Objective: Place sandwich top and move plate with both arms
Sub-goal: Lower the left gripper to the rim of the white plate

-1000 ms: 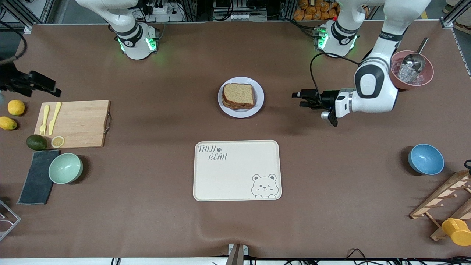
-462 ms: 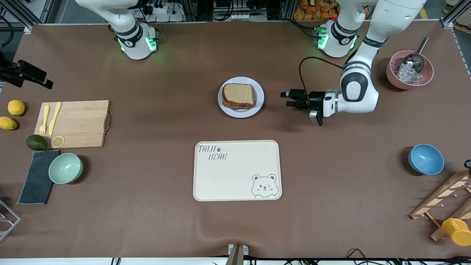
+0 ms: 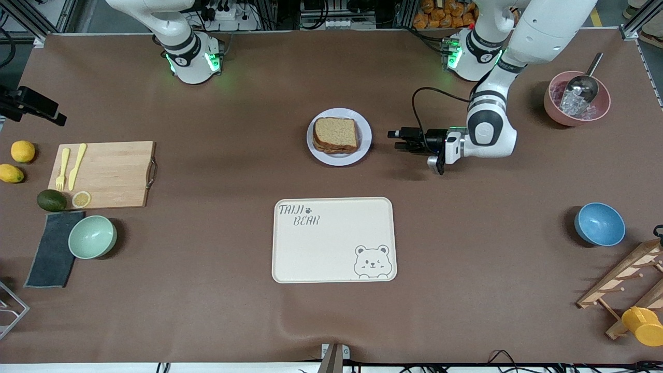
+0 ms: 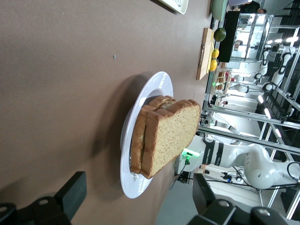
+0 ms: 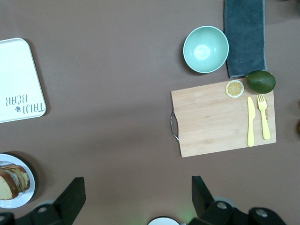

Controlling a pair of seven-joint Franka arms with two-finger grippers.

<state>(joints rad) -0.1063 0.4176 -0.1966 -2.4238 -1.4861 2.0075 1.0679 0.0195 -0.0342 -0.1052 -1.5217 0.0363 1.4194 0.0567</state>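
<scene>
The sandwich top point(image 3: 335, 132), a brown bread slice, lies on a stack of slices on the pale round plate point(image 3: 363, 147) in the middle of the table. My left gripper point(image 3: 392, 140) is low beside the plate, toward the left arm's end, and lies sideways. It is open, empty and a short gap from the rim. In the left wrist view the plate point(image 4: 154, 93) and the bread point(image 4: 173, 136) lie ahead of the open left gripper point(image 4: 138, 197). My right gripper point(image 5: 138, 190) is open and empty, high over the table near the cutting board point(image 5: 220, 119).
The cream bear tray point(image 3: 334, 240) lies nearer the camera than the plate. The cutting board point(image 3: 109, 173), a green bowl point(image 3: 92, 237) and a dark cloth point(image 3: 52, 256) are at the right arm's end. A blue bowl point(image 3: 599, 224), a pink bowl point(image 3: 601, 111) and a wooden rack point(image 3: 621, 280) are at the left arm's end.
My left gripper has moved low across the table toward the plate, staying open. The right arm's hand has shifted a little away from the cutting board. The plate and sandwich have not moved.
</scene>
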